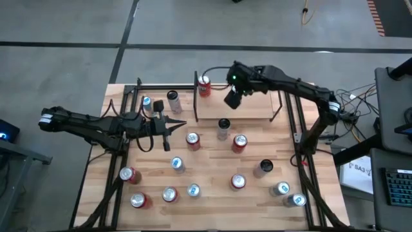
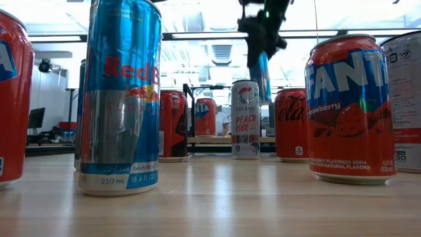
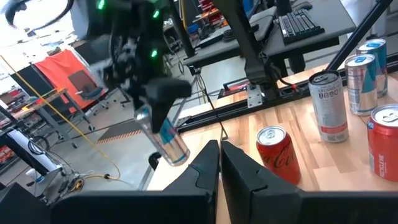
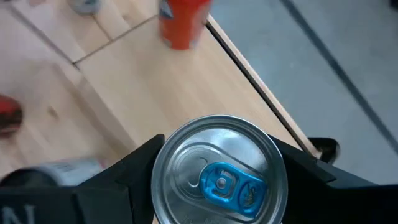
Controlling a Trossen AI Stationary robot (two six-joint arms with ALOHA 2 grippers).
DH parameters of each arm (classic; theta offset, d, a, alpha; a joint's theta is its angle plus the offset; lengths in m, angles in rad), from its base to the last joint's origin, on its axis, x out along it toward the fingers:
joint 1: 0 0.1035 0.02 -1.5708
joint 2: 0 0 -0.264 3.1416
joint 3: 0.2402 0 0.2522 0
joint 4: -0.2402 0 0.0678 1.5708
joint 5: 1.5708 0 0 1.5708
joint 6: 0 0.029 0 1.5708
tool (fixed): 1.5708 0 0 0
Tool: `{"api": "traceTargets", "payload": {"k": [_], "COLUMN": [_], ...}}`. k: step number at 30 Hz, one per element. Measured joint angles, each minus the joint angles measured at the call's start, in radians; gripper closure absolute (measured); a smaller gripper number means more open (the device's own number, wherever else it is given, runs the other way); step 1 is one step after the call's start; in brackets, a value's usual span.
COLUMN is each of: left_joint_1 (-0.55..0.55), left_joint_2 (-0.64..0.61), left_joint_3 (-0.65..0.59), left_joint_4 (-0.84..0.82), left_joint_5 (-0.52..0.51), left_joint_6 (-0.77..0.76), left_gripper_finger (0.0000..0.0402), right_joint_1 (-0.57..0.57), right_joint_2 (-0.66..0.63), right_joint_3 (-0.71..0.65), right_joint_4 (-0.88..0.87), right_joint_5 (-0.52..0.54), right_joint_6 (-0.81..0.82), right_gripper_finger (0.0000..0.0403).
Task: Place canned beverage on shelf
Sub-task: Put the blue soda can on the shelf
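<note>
The wooden tabletop [image 1: 212,193] carries many upright cans, spread from the near edge to the middle. At its far side lies the shelf [image 1: 251,109], a small light-wood board with thin black rails at its sides. One red can [image 1: 204,85] already stands at the shelf's left far corner.

The right arm reaches in from the right side of the table, and the right gripper [image 1: 233,96] hangs over the middle of the shelf. Its fingers are pinched on a slim silver-and-blue can [image 3: 163,132]; the right wrist view shows the can's lid [image 4: 217,171] with its blue tab sitting between the two dark fingers. In the low view the can hangs clear above the board, tilted a little rather than upright.

The left arm waits at the left side of the table, with the left gripper [image 1: 168,124] pressed together and holding nothing.

The step in hand appears to be the carry-and-set-down stage: the can is grasped and brought over the shelf, but not yet placed.

The next move likely calls for:
- bringing the can upright;
- lowering it until its base rests flat on a bare part of the board, apart from the red can;
- spreading the fingers only after the can stands by itself.
</note>
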Motion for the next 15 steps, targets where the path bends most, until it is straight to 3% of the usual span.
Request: {"api": "traceTargets", "payload": {"k": [9, 15], "left_joint_1": [0.000, 0.000], "left_joint_2": [0.000, 0.000], "left_joint_3": [-0.001, -0.001], "left_joint_4": [-0.016, -0.023], "left_joint_5": [-0.007, -0.009], "left_joint_6": [0.007, 0.023], "left_gripper_finger": [0.0402, 0.0402], "right_joint_1": [-0.157, -0.184], "right_joint_2": [-0.007, -0.007], "right_joint_3": [-0.207, -0.277], "right_joint_4": [0.194, 0.299], "right_joint_5": [-0.116, -0.134], "right_joint_6": [-0.068, -0.084], "right_gripper_finger": [0.0177, 0.0177]}}
